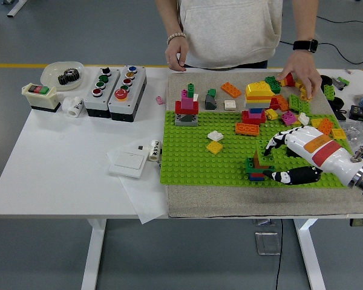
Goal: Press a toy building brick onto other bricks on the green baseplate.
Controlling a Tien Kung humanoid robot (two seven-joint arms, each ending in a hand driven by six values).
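A green baseplate [199,158] is laid on a grey mat [230,204] on the right half of a white table [60,163]. The right hand [285,158] is reached in from the right edge, and its fingers are closed around a small stack of bricks [257,166] near the baseplate's front edge; a light green brick is seen at the top of the stack, with brown, dark green, red and blue ones beneath. The fingertips [268,148] are placed on the stack's upper side while the thumb [284,176] is laid along its lower right. A taller tower of bricks [257,103] with a yellow top stands at the baseplate's far edge, and a red and pink stack [186,109] stands toward its far left corner. Loose bricks [308,109] are scattered on the mat to the far right. At the table's far side a person is standing; one hand [304,72] is resting among the loose bricks and the other hand [176,53] hangs by the table's far edge. Two button boxes [115,84] are set on the table's left part.
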